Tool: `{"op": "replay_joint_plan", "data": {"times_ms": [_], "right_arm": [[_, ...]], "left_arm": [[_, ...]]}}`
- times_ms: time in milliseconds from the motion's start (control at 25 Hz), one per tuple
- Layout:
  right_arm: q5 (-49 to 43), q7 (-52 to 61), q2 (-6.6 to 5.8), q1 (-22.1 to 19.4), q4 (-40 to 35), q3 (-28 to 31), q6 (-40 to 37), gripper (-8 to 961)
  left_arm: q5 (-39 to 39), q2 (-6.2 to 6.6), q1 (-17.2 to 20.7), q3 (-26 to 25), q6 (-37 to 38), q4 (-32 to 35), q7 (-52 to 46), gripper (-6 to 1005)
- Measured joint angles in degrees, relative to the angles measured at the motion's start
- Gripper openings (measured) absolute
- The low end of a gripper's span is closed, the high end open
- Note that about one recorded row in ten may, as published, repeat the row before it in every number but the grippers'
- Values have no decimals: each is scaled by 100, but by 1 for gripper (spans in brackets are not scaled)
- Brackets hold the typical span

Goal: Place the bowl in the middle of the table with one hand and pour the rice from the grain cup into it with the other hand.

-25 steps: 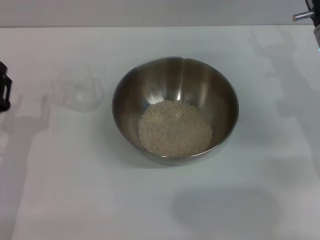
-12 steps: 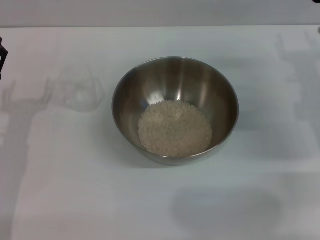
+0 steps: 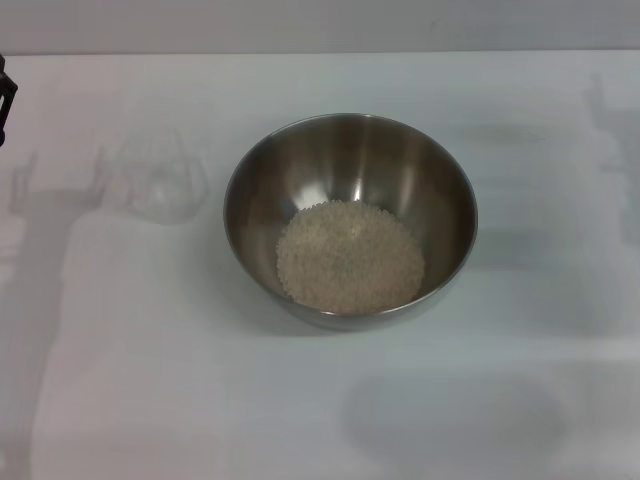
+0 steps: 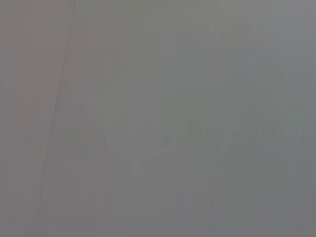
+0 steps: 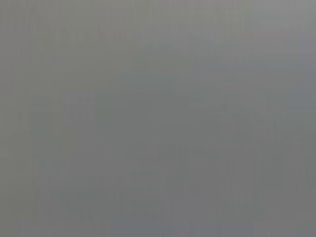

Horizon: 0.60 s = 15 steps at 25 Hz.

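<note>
**Rice in the bowl, cup set down empty**

The stainless-steel bowl (image 3: 350,218) sits at the centre of the frame on the white table (image 3: 320,420), with the rice (image 3: 350,257) heaped in its bottom. The clear grain cup (image 3: 157,180) stands left of the bowl, apart from it, and looks empty.

Only a dark sliver of the left gripper (image 3: 5,100) shows at the upper left edge; I cannot tell how its fingers stand. The right gripper is out of sight, and both wrist views show blank grey.

Placing and pouring both look finished. Nothing seems left but parking the arms clear of the cup.
</note>
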Motion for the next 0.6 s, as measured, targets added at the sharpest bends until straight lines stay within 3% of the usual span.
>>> {"op": "replay_joint_plan", "data": {"times_ms": [600], "right_arm": [[-117, 5, 0, -136, 323, -204, -32, 750]], "left_arm": [[4, -17, -97, -91, 2, -14, 0, 868]]}}
